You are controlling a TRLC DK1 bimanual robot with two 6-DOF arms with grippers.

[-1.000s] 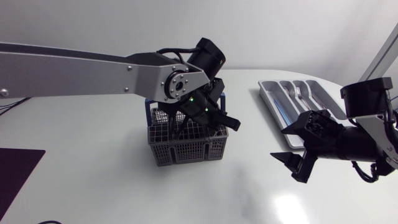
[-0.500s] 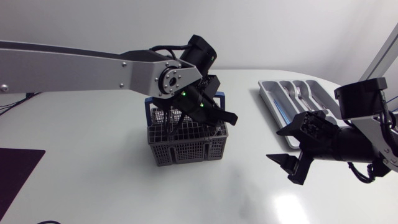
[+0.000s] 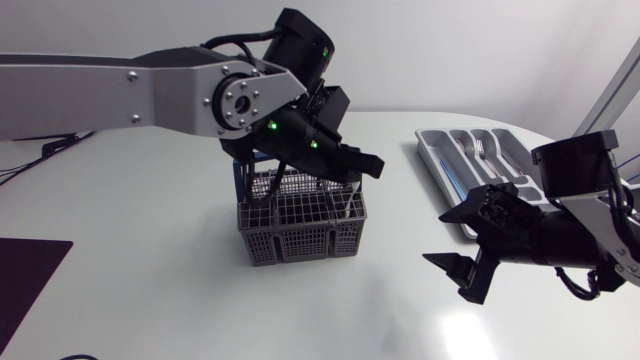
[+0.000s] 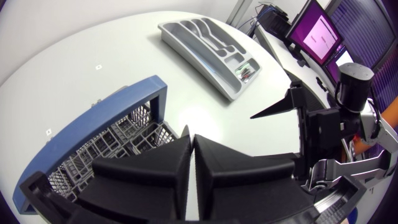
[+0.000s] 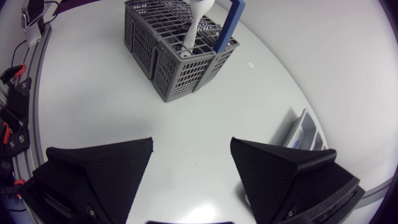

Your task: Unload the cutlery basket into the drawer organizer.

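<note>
Okay, my left tool [image 4: 191,142] is above the cutlery basket [image 3: 300,228], over the rim on the side facing the drawer organizer [image 3: 428,143]. Its fingers are pressed together on a white utensil, lifting it out of the basket. The basket stands mid-counter [image 3: 150,285], grey mesh with a blue handle [image 4: 106,119]. From the right wrist I've got the white utensil [image 5: 198,18] upright, coming out of it, just beside that handle. The organizer lies well apart from the basket, near the counter's far right edge, with a fork [image 3: 480,150] in one of its middle slots. My right tool [image 3: 440,240] hangs between basket and organizer, low over the counter, fingers spread wide, holding nothing
</note>
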